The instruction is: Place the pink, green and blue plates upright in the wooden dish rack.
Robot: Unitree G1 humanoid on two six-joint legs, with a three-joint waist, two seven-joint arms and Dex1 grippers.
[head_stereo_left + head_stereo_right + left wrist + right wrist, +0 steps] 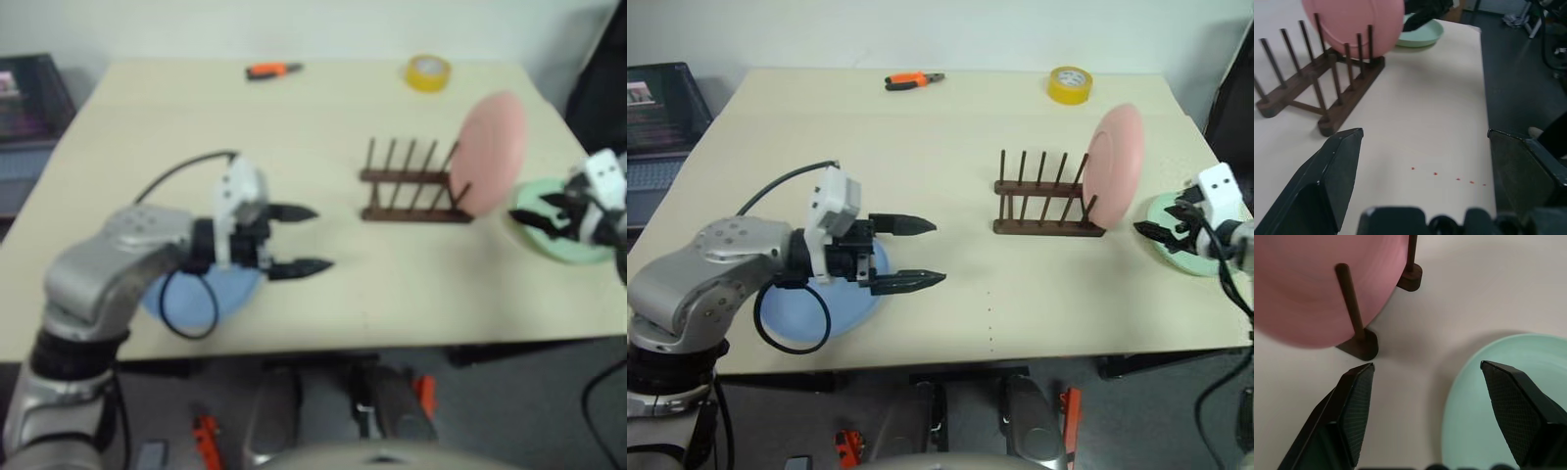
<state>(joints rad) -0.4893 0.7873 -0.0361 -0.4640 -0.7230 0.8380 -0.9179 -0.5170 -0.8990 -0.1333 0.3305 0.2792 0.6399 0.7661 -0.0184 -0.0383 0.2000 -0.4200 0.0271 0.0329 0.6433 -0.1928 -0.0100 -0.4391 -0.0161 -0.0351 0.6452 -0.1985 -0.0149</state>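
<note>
One plate racked, two still flat on the bench.
Left gripper [906, 255], fingers apart, hovers above blue plate [813, 304]; pink plate [1114, 166] stands in the rack [1046, 204]; right gripper [1156, 228], apart, nears green plate [1185, 245] and may bump the pink one.

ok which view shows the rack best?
Right eye view: the whole rack, every peg, pink plate standing in its right end. Left eye shows the same. Left wrist shows most of it obliquely; right wrist shows two pegs.
</note>
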